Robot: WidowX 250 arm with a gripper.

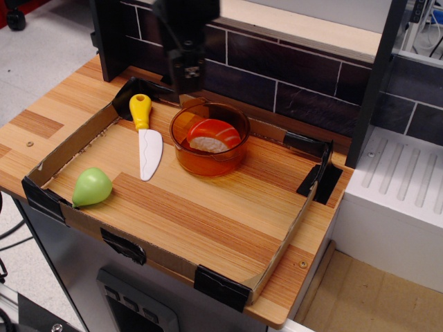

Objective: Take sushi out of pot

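The sushi (214, 131), orange-red with pale stripes over a white rice base, lies tilted inside the translucent orange pot (187, 158). The pot stands at the back middle of the wooden board, inside a low cardboard frame. My black gripper (187, 88) hangs just behind and to the left of the pot, above its back-left rim. It holds nothing. Its fingers read as one dark block, so I cannot tell whether they are apart.
A toy knife (146, 140) with a yellow handle and white blade lies left of the pot. A green pear (91, 186) sits at the front left. Low cardboard walls (291, 232) ring the board. A dark tiled wall (277, 72) stands behind.
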